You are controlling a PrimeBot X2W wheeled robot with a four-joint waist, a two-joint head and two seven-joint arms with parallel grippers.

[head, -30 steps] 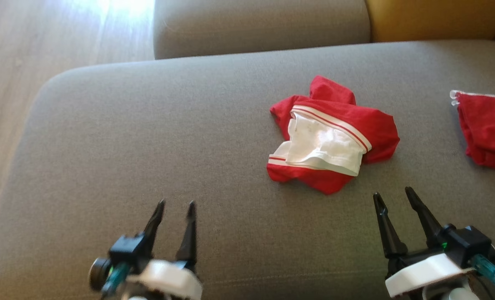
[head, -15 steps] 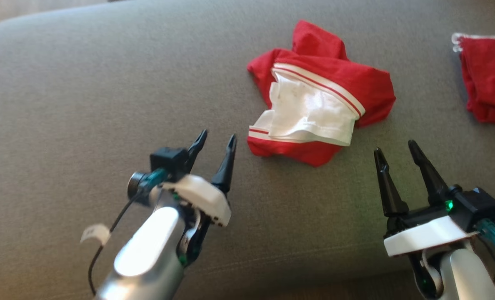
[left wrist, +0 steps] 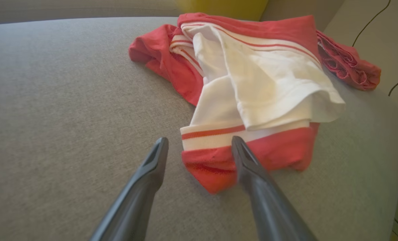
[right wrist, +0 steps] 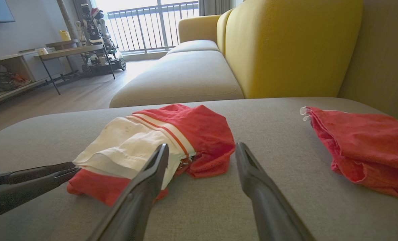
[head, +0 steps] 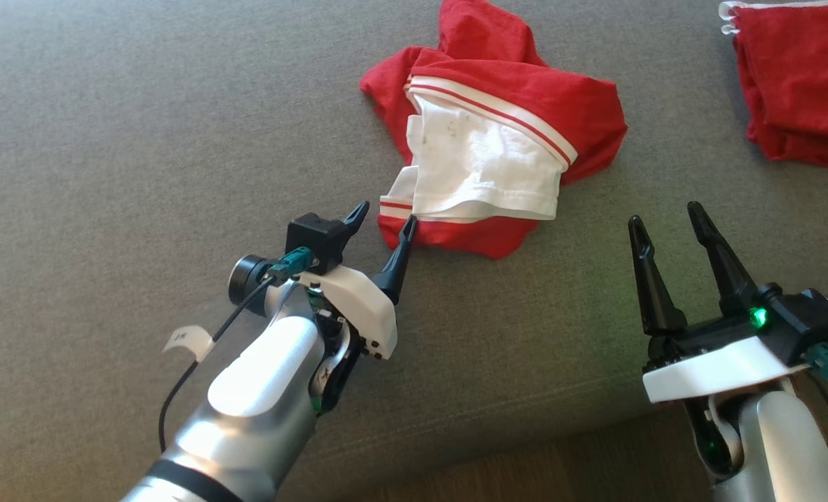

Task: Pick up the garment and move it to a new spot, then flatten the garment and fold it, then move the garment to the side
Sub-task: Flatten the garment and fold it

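**A:** What furniture stands here?

**B:** A broad grey sofa seat (head: pixel 107 139) in woven cloth. In the right wrist view a yellow backrest (right wrist: pixel 292 47) rises behind it. A second seat section (right wrist: pixel 182 80) runs on toward the window (right wrist: pixel 152 20).

**A:** And the floor?

**B:** A wooden floor (right wrist: pixel 68 97) of pale planks, washed bright near the glass. Daylight pours in past a railing outside.

**A:** Anything along the side?

**B:** A pale wall (right wrist: pixel 28 26), and against it a table (right wrist: pixel 75 50) on thin dark legs. Nearer the camera stands a low open shelf (right wrist: pixel 4 80) with clutter too small to make out.
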